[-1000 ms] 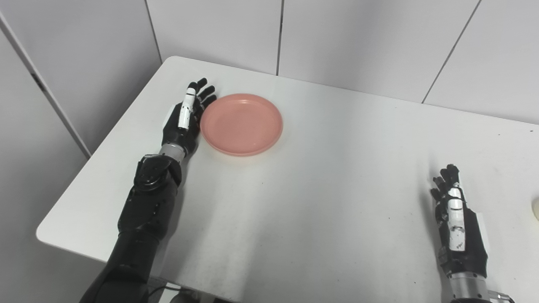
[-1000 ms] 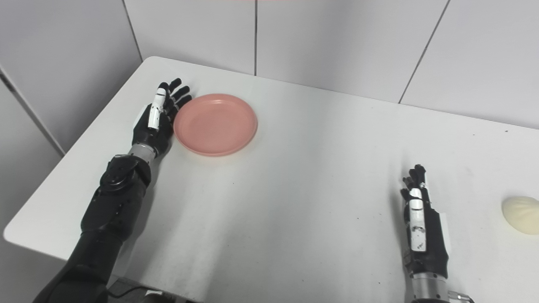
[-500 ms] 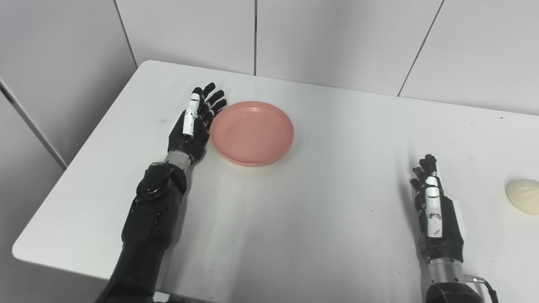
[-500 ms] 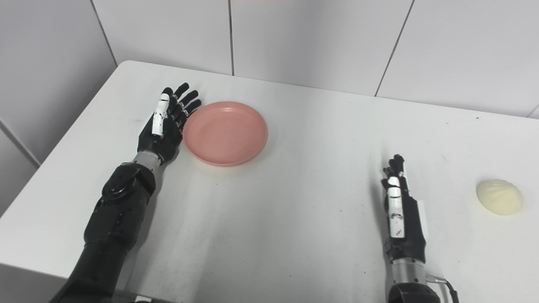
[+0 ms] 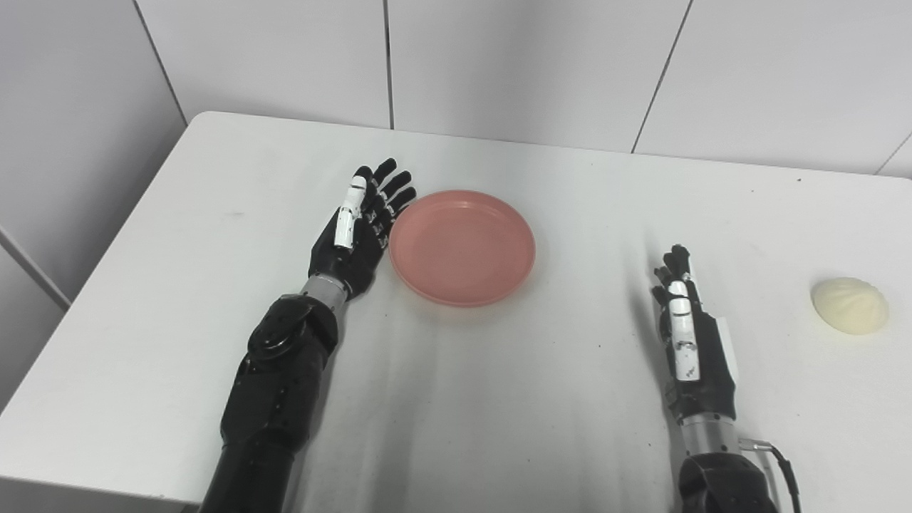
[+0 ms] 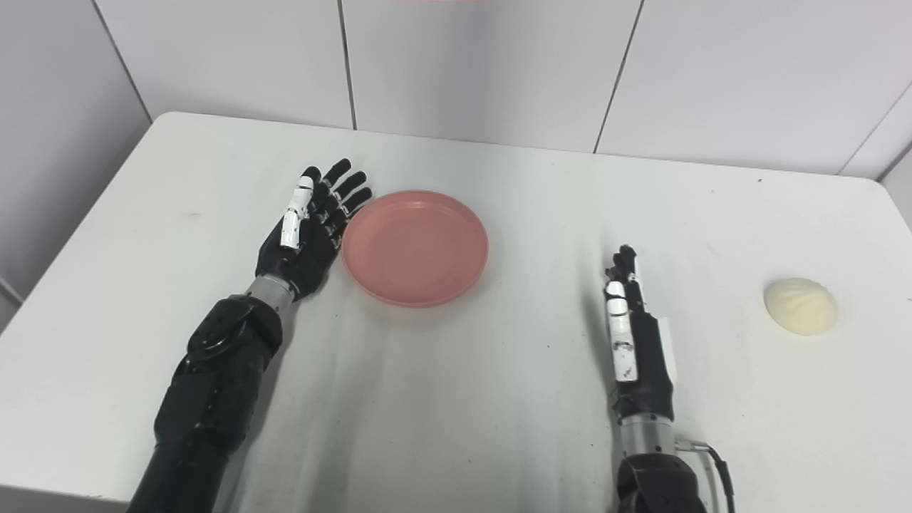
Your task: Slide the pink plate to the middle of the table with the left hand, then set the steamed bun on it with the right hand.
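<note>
The pink plate lies flat on the white table, left of the middle. My left hand is open with fingers stretched out, its inner side against the plate's left rim. The pale steamed bun sits alone near the table's right edge. My right hand stands on its edge with fingers straight, open and holding nothing, between the plate and the bun and a hand's length left of the bun.
Grey panelled walls stand right behind the table's far edge and along its left side. The table's right edge runs just past the bun.
The camera has swung right, bringing the bun fully into view. Relative to the bun and table, the plate has slid right with my left hand against it. The right hand has stayed put.
</note>
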